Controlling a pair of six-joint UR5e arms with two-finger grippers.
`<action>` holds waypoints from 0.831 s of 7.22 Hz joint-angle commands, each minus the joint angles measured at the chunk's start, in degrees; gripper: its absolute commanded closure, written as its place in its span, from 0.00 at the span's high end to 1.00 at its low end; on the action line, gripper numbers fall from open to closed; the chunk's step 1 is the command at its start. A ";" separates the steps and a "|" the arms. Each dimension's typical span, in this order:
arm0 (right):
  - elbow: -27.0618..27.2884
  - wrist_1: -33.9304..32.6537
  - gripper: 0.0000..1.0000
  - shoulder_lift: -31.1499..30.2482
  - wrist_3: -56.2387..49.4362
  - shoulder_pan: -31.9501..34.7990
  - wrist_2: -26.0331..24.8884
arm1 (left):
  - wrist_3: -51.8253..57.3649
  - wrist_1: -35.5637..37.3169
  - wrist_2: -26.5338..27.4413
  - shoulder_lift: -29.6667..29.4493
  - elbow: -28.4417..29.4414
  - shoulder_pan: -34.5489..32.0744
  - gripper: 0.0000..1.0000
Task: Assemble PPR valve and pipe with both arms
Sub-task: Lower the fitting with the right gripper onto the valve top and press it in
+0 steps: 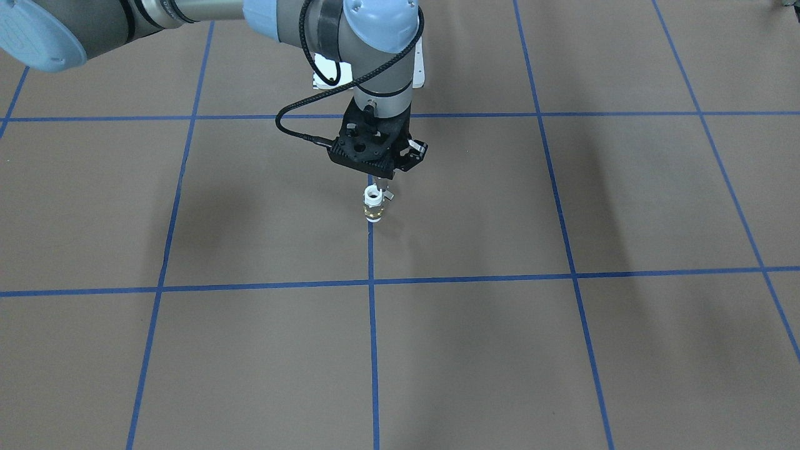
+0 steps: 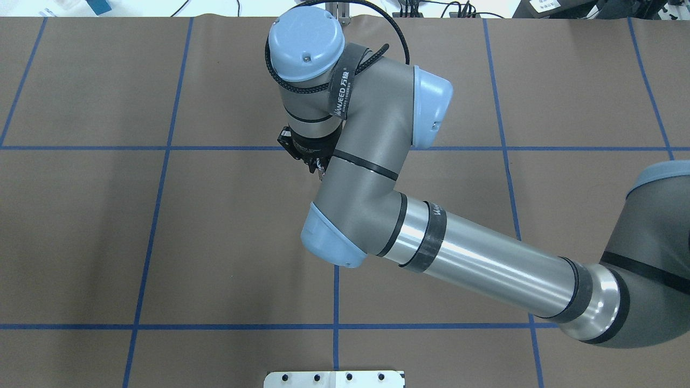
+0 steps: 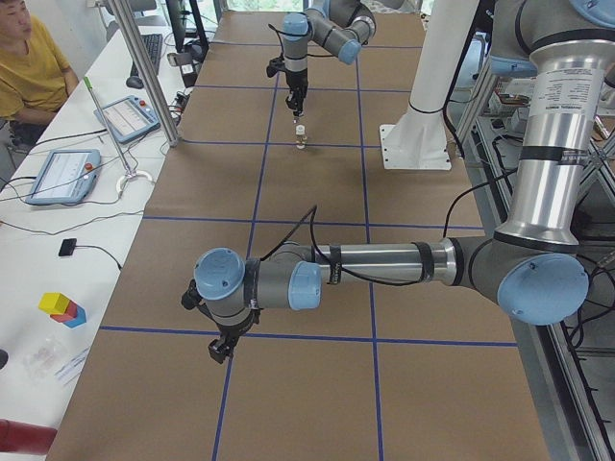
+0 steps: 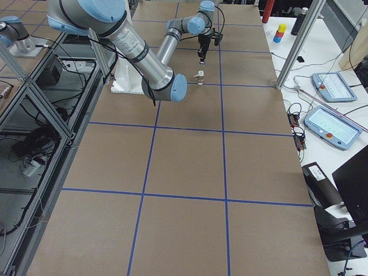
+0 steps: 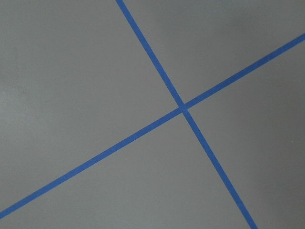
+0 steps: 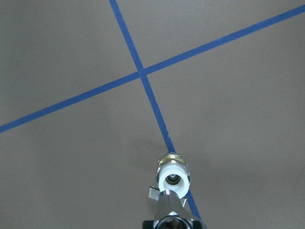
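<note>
Right arm (image 2: 485, 264) reaches in from the robot's right-hand side, with the forearm running low and nearly level toward the middle of the worktop (image 1: 562, 350). The wrist folds over at the end, so the right gripper (image 1: 377, 180) points straight down.

The PPR valve (image 1: 372, 205) is right under it. It stands upright on one of the blue tape lines (image 1: 373, 325), roughly mid-worktop and well away from every edge. Open white end is up, brass band near the bottom, little grey tab sticking out sideways.

In the right wrist view the pipe (image 6: 169, 212) hangs dead centre over the valve's open top. It's either just above the white rim or barely touching it, I honestly can't tell which. The jaws look pulled in narrow and pinched on the pipe, though the fingers themselves are hard to make out.

Left arm (image 3: 384, 264) is off toward the worktop's left end. Its forearm stretches flat out toward the operators' edge and the wrist is bent down, so the left gripper (image 3: 223, 348) hangs well above the surface by a tape crossing. It's well apart from the valve. Can't tell how its jaws are set, since only the side view catches it and its own camera shows nothing but tape.
</note>
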 commanded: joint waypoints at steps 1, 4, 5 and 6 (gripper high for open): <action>-1.48 -1.63 0.00 0.56 -0.03 -0.08 0.05 | -0.05 -0.02 -0.01 0.13 0.01 0.00 1.00; -1.56 -1.91 0.00 -0.14 -0.21 -0.34 0.05 | -0.40 -0.02 -0.01 0.13 0.01 0.00 1.00; -1.56 -1.91 0.00 -0.23 -0.21 -0.52 0.05 | -0.40 -0.02 -0.01 0.13 0.01 0.08 1.00; -1.56 -1.91 0.00 -0.32 -0.29 -0.61 -0.04 | -0.40 -0.02 -0.01 0.04 -0.08 0.08 1.00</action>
